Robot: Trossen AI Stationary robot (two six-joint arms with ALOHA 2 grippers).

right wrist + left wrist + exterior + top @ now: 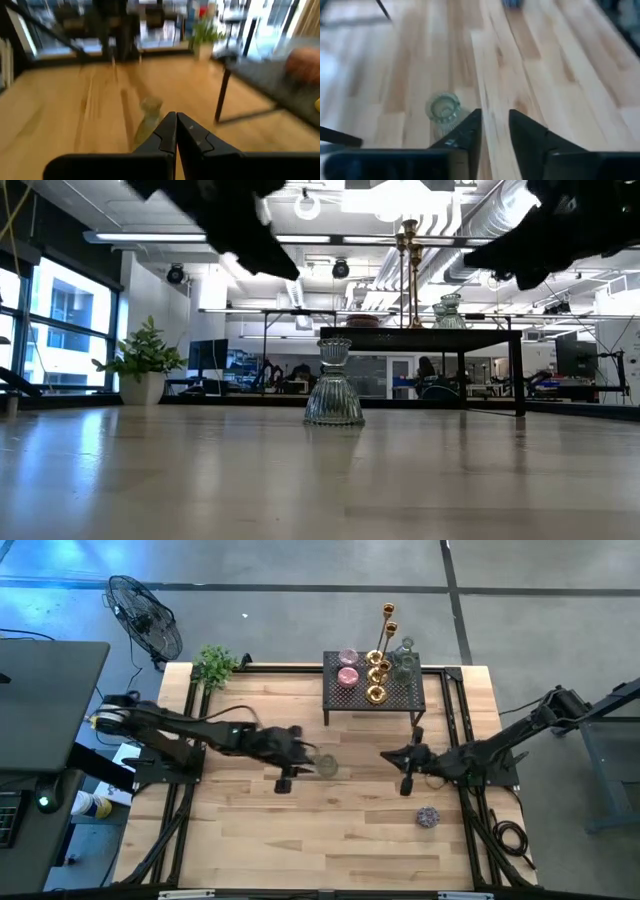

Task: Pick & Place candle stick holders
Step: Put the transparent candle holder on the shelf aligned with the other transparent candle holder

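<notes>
High view: the clear glass holder stands upright on the table, in front of the black mesh rack, with the left gripper just beside it. The right gripper waits in front of the rack.

Low view: the holder is ribbed, with a flared base and a narrow waist.

Left wrist view: the 2 fingers are slightly parted, empty, beside the holder.

Right wrist view: the fingers are pressed together.

The glass looks fragile and slippery; grip the waist. No writing is legible.
</notes>
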